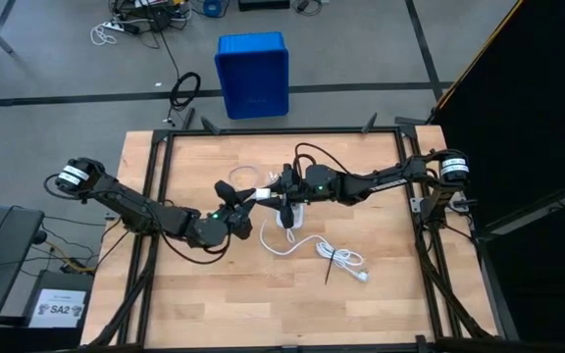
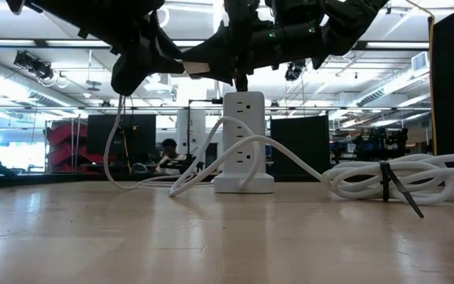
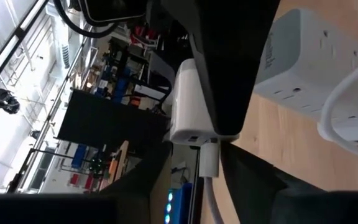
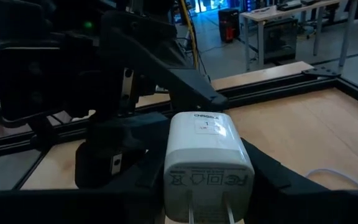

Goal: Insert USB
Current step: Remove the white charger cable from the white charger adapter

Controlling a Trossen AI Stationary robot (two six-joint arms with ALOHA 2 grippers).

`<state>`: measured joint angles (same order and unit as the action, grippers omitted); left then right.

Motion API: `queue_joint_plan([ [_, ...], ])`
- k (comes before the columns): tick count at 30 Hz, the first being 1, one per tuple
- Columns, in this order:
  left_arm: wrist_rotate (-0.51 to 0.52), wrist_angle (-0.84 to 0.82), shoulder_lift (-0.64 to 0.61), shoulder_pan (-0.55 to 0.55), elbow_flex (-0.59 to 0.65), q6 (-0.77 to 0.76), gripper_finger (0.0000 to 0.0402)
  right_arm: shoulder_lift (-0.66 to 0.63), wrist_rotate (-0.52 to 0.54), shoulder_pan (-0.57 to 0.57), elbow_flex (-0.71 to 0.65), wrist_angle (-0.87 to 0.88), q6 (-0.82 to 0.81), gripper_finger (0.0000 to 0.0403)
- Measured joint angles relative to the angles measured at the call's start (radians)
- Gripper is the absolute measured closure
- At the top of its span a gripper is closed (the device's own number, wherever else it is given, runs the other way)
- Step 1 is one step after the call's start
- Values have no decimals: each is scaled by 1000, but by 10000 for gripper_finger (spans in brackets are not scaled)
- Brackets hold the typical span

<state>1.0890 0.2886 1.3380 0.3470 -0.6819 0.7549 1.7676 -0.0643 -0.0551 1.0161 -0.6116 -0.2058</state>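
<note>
The small white charger block (image 3: 188, 112) hangs in the air over the table's middle, with my right gripper (image 4: 207, 186) shut on it. The USB's white plug (image 3: 209, 158) meets the block's port face; how deep it sits I cannot tell. Its thin cable (image 2: 120, 134) drops to the table. My left gripper (image 3: 201, 186) reaches in from the left, open, one finger on each side of the plug. In the high view the two grippers meet at the block (image 1: 263, 194). My left gripper has one finger (image 3: 247, 180) right beside the USB plug, while a gap shows on the plug's other side; whether it touches I cannot tell. My right gripper pinches the charger block's two side faces (image 4: 244, 155) between its fingers, coming level from the table's right. The block is lifted clear, prongs toward the wrist.
A white power strip tower (image 2: 243, 142) stands upright on the table just below the grippers, its thick white cord (image 1: 307, 243) running to a bundle with a black tie (image 1: 333, 257) at the near right. A black frame (image 1: 160, 196) rims the wooden table.
</note>
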Motion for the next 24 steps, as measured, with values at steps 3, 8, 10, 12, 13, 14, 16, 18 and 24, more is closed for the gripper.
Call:
queue_joint_plan([
  [3,-2,-1,0,0,0,5,321,0,0,0,0,-1,0,293],
  [8,-5,-11,1,2,0,23,389,0,1,0,0,-4,-7,293],
  [10,-5,-14,1,2,0,23,390,0,2,0,0,-4,-7,293],
  [12,-4,-27,1,2,0,23,395,0,12,0,0,0,-6,293],
  [13,3,-32,1,3,0,22,396,0,19,1,1,0,-6,293],
  [14,14,-42,-2,8,0,19,397,0,22,1,1,-1,-5,293],
  [16,31,-69,-3,15,-3,0,398,0,26,-1,3,2,-2,293],
  [18,70,-133,-11,23,0,-40,398,-3,31,-5,2,11,3,293],
  [24,67,-384,-52,27,0,-296,400,-10,34,-12,1,36,2,293],
])
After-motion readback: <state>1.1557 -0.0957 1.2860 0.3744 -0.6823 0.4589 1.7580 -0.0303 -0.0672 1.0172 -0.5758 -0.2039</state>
